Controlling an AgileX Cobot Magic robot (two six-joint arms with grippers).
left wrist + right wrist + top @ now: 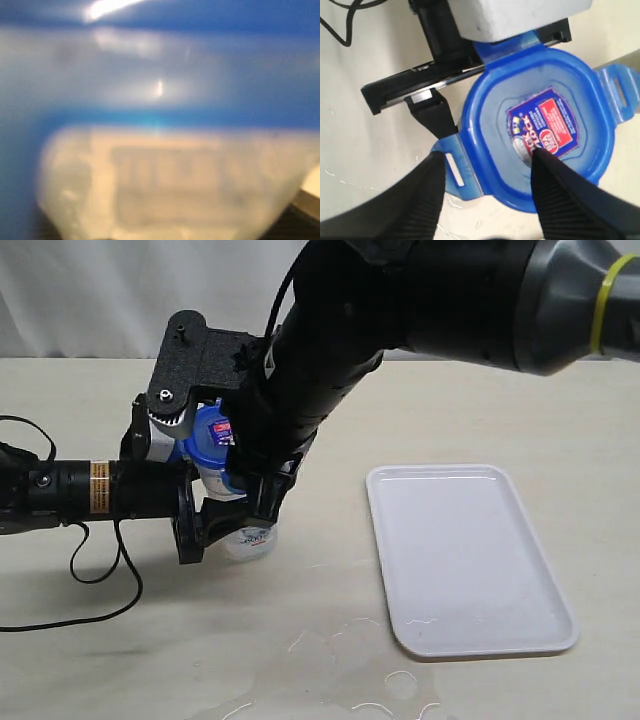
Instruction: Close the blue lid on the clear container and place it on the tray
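Note:
The blue lid sits on top of the clear container, which is held above the table left of the white tray. My left gripper reaches in from the left and is shut on the container's sides. The left wrist view is filled by a blur of the lid and the container. My right gripper hangs over the lid from above, open. In the right wrist view the right gripper has one finger over a side flap and the other over the lid at its label. Several flaps stick outward.
A black cable loops on the table beside the left arm. Wet streaks mark the tabletop in front of the tray. A pale curtain closes off the back.

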